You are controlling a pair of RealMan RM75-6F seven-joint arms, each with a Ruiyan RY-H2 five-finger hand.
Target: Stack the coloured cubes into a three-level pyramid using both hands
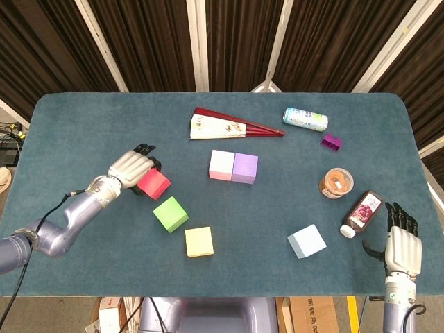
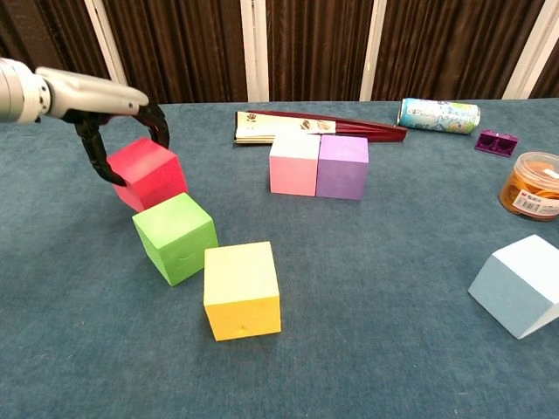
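My left hand (image 1: 130,168) (image 2: 109,122) grips the red cube (image 1: 153,184) (image 2: 147,173) and holds it lifted off the table, tilted, just behind the green cube (image 1: 171,214) (image 2: 175,236). The yellow cube (image 1: 199,241) (image 2: 241,289) lies in front of the green one. A pink cube (image 1: 222,165) (image 2: 294,163) and a purple cube (image 1: 244,168) (image 2: 342,166) sit side by side, touching, at the table's middle. A light blue cube (image 1: 306,241) (image 2: 520,285) lies tilted at the right. My right hand (image 1: 401,248) hangs open near the table's front right edge, holding nothing.
A folded red fan (image 1: 229,127) (image 2: 306,126) lies behind the pink and purple cubes. A drink can (image 1: 305,118) (image 2: 439,114), a small purple block (image 1: 331,141) (image 2: 496,140), an orange jar (image 1: 336,183) (image 2: 534,184) and a brown bottle (image 1: 361,214) occupy the right side.
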